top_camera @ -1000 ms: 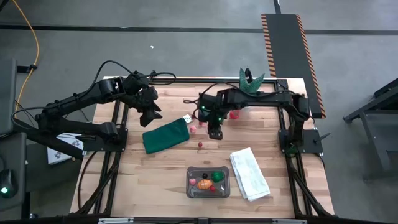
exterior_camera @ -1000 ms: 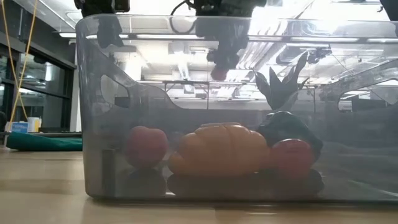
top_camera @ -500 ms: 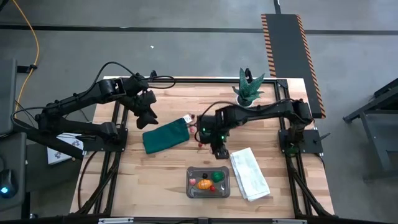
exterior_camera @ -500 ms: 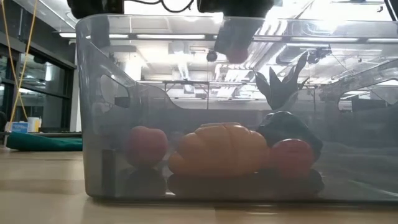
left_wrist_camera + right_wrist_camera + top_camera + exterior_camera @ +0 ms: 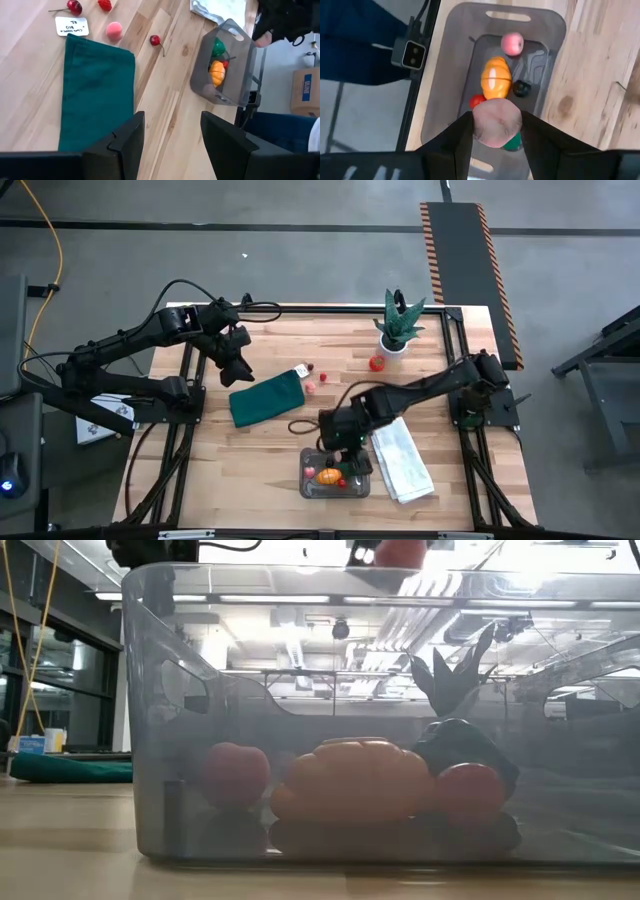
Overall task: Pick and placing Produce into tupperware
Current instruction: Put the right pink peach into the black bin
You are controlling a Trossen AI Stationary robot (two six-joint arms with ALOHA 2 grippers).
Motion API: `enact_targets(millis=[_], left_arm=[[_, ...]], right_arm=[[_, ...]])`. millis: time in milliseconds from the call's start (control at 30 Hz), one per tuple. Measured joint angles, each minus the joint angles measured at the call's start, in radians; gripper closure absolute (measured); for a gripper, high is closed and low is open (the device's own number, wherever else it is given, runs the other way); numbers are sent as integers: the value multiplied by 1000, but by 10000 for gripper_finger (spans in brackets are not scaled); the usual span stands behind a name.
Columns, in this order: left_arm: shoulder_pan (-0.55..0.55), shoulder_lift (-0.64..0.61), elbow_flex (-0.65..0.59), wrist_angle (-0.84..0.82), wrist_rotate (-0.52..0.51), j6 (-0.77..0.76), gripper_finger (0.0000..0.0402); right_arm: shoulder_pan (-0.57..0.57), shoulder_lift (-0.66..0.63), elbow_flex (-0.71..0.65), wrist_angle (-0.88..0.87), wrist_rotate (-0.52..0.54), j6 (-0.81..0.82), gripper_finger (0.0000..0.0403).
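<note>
Change: my right gripper has come from the far middle of the bench to directly above the tupperware.
Meaning: I judge the carry is finished; only the release remains.
Right gripper: part closed, clamped on a pink fruit.
Tupperware: near edge, beside the white towel, some produce already inside.
Left gripper: open, empty, over the green cloth.

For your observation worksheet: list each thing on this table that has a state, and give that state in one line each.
tupperware: lid off, partly filled with produce.
right gripper: shut on a pink fruit, above the tupperware.
left gripper: open, empty, over the green cloth.
green cloth: folded flat.
white towel: folded, beside the tupperware.
potted plant: upright.
loose cherry: lying on the table.
</note>
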State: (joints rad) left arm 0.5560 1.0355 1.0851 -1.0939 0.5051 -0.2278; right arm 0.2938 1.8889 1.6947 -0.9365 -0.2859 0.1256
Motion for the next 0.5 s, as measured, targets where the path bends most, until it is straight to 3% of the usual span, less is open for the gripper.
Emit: enact_targets(millis=[500], left_arm=[[0, 0, 0, 0, -29, -55, 220]], right_arm=[[145, 0, 0, 49, 245, 237, 263]])
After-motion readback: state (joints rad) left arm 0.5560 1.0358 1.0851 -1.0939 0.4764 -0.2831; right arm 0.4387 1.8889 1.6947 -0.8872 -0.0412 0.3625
